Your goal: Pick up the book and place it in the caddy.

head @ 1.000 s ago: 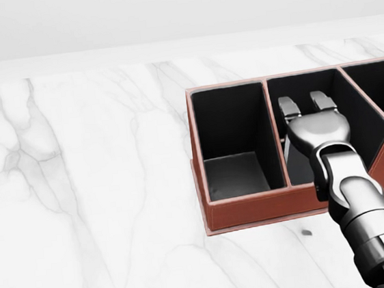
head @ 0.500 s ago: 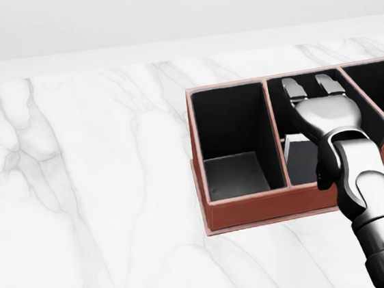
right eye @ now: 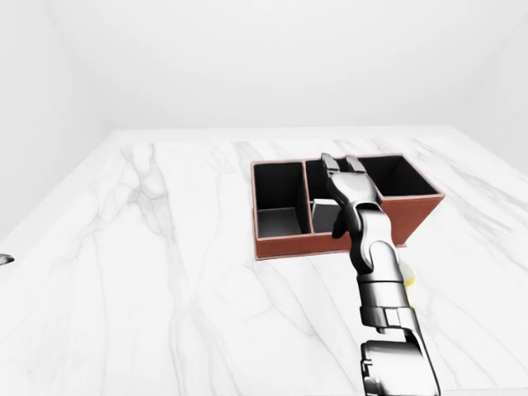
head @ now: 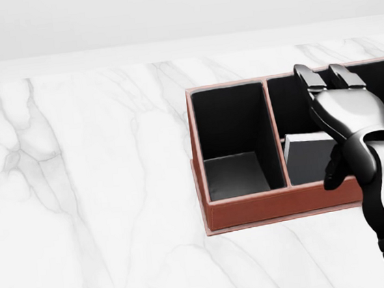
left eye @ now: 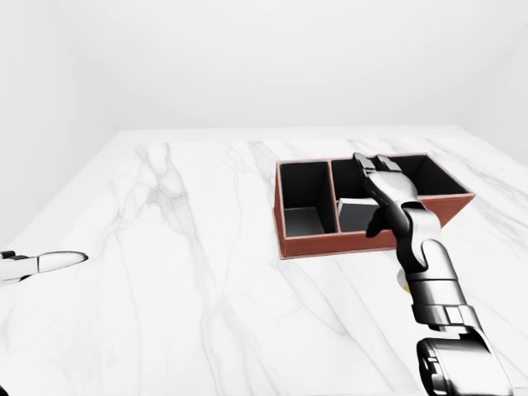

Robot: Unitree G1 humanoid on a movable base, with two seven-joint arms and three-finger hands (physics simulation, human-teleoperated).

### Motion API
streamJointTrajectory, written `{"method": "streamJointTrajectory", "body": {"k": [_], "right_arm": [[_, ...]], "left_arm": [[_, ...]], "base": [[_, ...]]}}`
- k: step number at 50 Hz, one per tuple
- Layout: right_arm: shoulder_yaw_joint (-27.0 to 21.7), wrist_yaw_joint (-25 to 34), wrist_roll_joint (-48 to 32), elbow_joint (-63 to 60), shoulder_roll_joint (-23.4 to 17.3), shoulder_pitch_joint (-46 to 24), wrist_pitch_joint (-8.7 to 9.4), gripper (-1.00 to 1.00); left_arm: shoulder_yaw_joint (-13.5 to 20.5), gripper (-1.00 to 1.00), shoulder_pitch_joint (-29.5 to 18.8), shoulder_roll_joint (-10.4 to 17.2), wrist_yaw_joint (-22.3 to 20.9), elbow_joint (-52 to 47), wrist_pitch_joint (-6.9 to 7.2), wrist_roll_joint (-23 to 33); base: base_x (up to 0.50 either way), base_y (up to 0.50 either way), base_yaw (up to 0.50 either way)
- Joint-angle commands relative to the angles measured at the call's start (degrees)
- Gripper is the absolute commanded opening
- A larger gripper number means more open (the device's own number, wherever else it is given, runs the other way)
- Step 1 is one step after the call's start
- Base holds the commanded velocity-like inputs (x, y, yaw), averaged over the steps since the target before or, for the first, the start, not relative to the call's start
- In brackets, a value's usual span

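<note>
No legible writing on caddy (head: pixel 267 208), book (head: pixel 310 159).

White marble countertop (left eye: pixel 190 272) with grey veining, filling the lower part of each view. The veins run as long, branching streaks from the far edge toward the bottom of the view. Beyond the countertop's far edge rises a plain white wall (left eye: pixel 280 58), unmarked and evenly lit. At the countertop's left edge stands a second white wall (left eye: pixel 37 107), meeting the far wall in a soft corner. Lighting is diffuse throughout; shadows are faint.
</note>
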Motion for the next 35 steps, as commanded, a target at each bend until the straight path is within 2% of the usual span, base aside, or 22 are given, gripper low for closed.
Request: {"method": "streamJointTrajectory", "body": {"k": [1,8,9,12,15,18,19,26,30,35], "right_arm": [[-2.8,5.8,5.3,-13.9,0.1,5.5,-0.06,1.00],[-4.9,8.5,8.7,-21.6,0.6,9.7,-0.15,1.00],[-5.1,7.9,9.2,-21.8,0.6,10.0,-0.66,1.00],[-6.3,8.6,11.1,-24.9,1.2,12.5,-0.31,1.00],[-7.0,7.5,12.7,-25.7,1.0,13.3,-1.05,1.00],[-7.8,8.1,14.2,-27.9,1.2,14.6,-0.84,1.00],[-8.5,7.7,15.3,-28.9,1.0,15.9,-1.95,1.00],[-11.1,8.4,19.8,-34.3,2.0,19.9,-3.24,1.00],[-12.5,9.9,21.9,-37.5,2.6,21.5,-2.56,1.00],[-14.6,9.7,25.8,-39.9,3.2,23.2,-2.88,1.00]], "left_arm": [[-0.3,1.00,0.0,-0.3,-0.4,-0.6,0.00,0.6],[-0.9,1.00,0.6,-1.0,-1.1,0.0,0.00,1.5],[-0.9,1.00,0.5,-1.0,-1.2,0.0,0.00,1.5],[-0.8,1.00,0.6,-1.0,-1.4,-0.3,0.00,1.6],[-0.6,1.00,0.5,-1.0,-1.6,-0.7,0.00,1.6],[-0.7,1.00,0.7,-1.2,-1.8,-0.9,0.00,1.9],[-0.7,1.00,0.8,-1.2,-2.0,-1.2,0.00,2.2],[-0.7,1.00,0.5,-1.3,-2.1,-1.8,0.00,2.5],[-0.8,1.00,0.6,-1.4,-2.2,-2.0,0.00,2.5],[-0.7,1.00,0.7,-1.6,-2.6,-2.1,0.00,2.5]], "base": [[0.00,0.00,0.00],[0.00,0.00,0.00],[0.00,0.00,0.00],[0.00,0.00,0.00],[0.00,0.00,0.00],[0.00,0.00,0.00],[0.00,0.00,0.00],[0.00,0.00,0.00],[0.00,0.00,0.00],[0.00,0.00,0.00]]}}
